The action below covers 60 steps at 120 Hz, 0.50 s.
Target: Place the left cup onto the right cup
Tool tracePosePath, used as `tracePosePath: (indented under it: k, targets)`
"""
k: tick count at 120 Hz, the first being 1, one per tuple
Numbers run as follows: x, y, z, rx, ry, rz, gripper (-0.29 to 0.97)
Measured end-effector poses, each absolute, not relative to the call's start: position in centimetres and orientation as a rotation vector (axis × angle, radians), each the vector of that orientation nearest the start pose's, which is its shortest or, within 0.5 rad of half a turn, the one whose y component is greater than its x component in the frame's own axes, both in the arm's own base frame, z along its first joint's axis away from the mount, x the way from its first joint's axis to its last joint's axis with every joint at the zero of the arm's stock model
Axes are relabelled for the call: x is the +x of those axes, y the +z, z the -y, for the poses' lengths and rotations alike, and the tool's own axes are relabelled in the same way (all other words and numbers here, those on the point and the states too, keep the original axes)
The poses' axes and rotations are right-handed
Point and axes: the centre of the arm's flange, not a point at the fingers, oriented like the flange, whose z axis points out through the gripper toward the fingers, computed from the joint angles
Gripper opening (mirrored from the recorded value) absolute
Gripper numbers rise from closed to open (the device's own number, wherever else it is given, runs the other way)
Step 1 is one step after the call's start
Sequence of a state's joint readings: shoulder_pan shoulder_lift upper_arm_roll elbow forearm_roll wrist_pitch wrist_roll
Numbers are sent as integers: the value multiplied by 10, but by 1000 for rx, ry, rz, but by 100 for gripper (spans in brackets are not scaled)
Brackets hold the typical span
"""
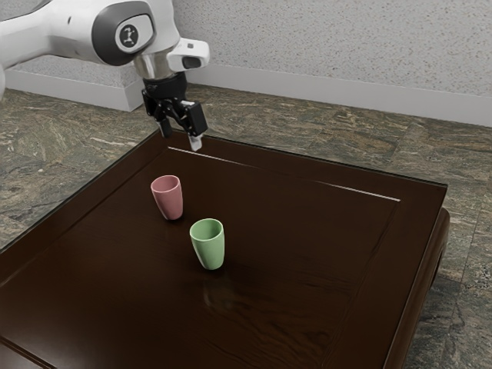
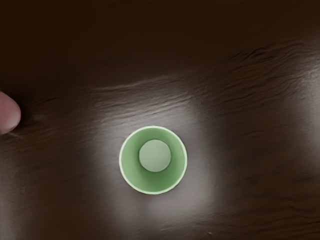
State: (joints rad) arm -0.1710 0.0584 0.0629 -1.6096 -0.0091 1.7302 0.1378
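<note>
1. The arm (image 1: pixel 54 31) has smooth, rounded white shell segments.
2. Its joint cap (image 1: pixel 123 34) is dark grey and carries a small round white emblem.
3. At the wrist is a silver-grey collar (image 1: pixel 154 66) with a white block (image 1: pixel 189 54) on its side.
4. The gripper (image 1: pixel 180 137) is black, and one of its two fingers is pale-tipped.

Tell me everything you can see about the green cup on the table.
The green cup is a small handle-less tumbler, pale green with a lighter rim, smooth like plastic or glazed ceramic. It tapers toward its base, stands upright, mouth up, and is empty: the wrist view shows its bare flat bottom. It rests on the dark wooden table, apart from the pink cup to the exterior view's left. Nothing else touches it.
</note>
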Motion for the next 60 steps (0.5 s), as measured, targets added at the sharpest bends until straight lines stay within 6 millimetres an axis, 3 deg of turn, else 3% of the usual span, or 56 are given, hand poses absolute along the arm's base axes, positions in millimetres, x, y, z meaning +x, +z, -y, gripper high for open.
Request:
tracePosePath:
  k: [26, 41, 49, 60]
  targets:
    - [581, 588, 68, -3116, -101, -407, 68]
    - [586, 578, 66, -3117, -74, -402, 68]
    - [592, 569, 50, -3116, -55, -363, 68]
    - [602, 553, 11, -3115, -28, -268, 68]
